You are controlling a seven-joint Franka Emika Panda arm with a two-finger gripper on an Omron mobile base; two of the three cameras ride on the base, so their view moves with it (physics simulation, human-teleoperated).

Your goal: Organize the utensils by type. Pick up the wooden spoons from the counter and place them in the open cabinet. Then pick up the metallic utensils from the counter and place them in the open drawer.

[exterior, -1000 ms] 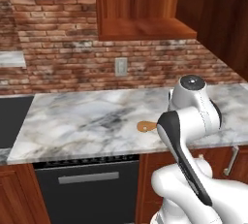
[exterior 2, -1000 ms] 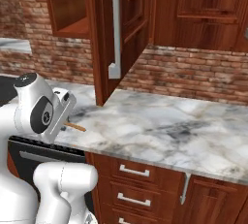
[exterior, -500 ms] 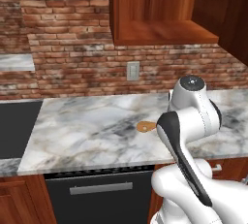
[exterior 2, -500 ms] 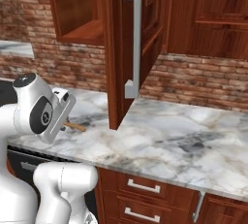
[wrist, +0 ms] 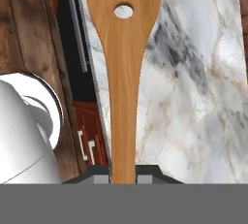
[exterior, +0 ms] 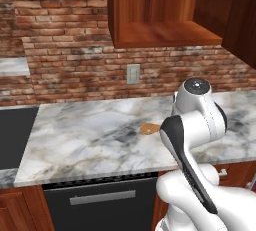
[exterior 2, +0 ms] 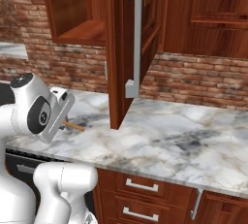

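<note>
Above the marble counter, below and just left of the open cabinet, the gripper is clamped narrow on the handle of a tan wooden spoon, whose holed bowl points away over the slab.

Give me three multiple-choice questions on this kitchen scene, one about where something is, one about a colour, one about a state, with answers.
1. Where does the wooden spoon sit? A in the gripper B inside the cabinet C on the floor
2. What colour is the counter? A black B white-grey marble C green
3. How is the cabinet door? A shut B missing C open

A: the hand view shows the handle clamped between the fingertips.
B: veined marble in both base views.
C: the door swings out over the counter.
</note>
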